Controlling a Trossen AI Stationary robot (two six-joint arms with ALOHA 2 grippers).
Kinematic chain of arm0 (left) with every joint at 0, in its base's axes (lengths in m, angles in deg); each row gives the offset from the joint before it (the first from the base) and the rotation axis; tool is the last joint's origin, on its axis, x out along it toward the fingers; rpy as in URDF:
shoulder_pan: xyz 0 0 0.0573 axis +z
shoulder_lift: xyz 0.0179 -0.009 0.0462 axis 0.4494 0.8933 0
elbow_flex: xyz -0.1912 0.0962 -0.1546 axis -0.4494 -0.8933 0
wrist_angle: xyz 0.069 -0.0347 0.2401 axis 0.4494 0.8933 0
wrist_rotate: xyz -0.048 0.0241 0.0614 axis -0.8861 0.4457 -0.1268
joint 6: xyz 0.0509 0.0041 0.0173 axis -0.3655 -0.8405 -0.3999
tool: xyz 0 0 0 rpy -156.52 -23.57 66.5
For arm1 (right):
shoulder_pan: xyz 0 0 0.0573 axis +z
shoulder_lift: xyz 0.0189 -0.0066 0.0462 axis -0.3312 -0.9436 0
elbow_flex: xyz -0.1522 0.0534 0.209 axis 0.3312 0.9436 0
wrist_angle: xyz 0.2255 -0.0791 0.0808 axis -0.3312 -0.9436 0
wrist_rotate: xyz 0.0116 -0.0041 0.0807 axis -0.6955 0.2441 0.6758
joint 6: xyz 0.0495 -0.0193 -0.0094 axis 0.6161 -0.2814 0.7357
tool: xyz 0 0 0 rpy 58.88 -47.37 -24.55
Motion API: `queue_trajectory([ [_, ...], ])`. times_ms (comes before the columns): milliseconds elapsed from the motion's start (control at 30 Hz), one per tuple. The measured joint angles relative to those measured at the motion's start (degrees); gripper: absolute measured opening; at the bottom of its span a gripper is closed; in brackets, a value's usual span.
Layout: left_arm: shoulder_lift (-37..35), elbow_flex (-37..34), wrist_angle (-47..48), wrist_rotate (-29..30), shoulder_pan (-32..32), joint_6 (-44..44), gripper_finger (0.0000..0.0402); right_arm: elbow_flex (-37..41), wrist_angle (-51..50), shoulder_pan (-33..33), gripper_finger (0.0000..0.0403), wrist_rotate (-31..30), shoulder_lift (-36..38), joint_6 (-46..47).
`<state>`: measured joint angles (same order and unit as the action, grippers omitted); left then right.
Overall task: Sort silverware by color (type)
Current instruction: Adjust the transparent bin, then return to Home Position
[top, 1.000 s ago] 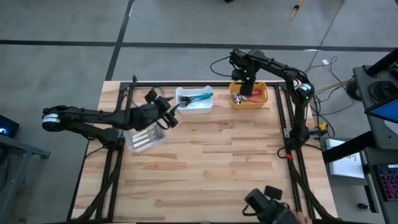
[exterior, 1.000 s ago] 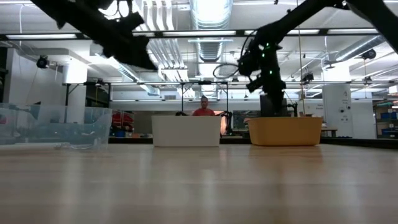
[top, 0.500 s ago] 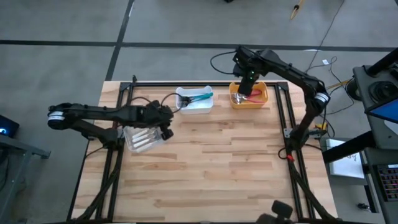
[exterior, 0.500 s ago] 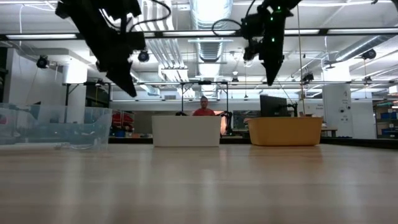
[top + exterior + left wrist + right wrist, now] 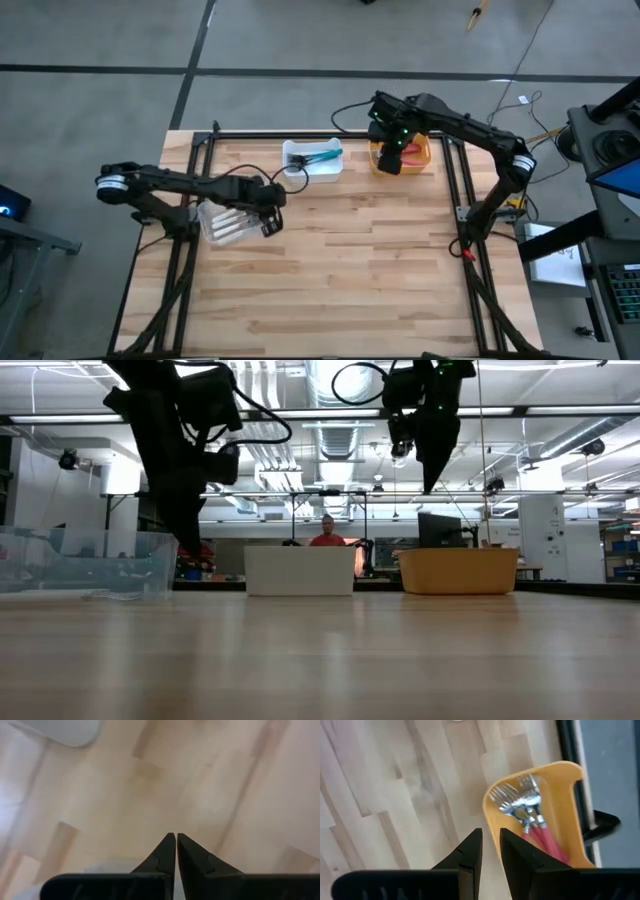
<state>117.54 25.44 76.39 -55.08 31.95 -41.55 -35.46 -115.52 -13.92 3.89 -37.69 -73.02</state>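
- My left gripper (image 5: 176,836) is closed and empty, beside the clear bin (image 5: 232,222).
- My right gripper (image 5: 490,834) has a narrow gap, holding nothing, above the orange bin (image 5: 566,795) with red forks (image 5: 527,810).

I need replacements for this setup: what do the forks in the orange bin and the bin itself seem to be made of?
The forks look like polished metal at the heads, which glint silver, with slim matte red-pink handles, probably plastic. The orange bin seems moulded plastic: opaque, even colour, rounded corners, thin walls.
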Motion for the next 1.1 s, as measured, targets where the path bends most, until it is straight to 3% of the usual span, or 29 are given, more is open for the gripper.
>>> queue_trajectory([
  [233,-0.13,0.9,1.74,-6.96,-2.83,2.73,0.0,0.87,0.02,1.59,0.0058,1.14,0.0,0.74],
  [667,-0.54,1.14,7.26,-13.47,-11.48,9.89,0.0,0.91,0.24,4.65,0.0058,1.16,-0.04,3.29],
  [900,-2.35,1.09,7.19,-11.06,-12.78,9.14,0.0,2.4,3.0,7.05,0.0058,1.14,-0.04,3.52],
  [1100,-9.0,0.79,3.92,-9.48,-15.82,-1.39,0.0,11.47,15.1,11.57,0.0058,1.22,3.14,2.34],
])
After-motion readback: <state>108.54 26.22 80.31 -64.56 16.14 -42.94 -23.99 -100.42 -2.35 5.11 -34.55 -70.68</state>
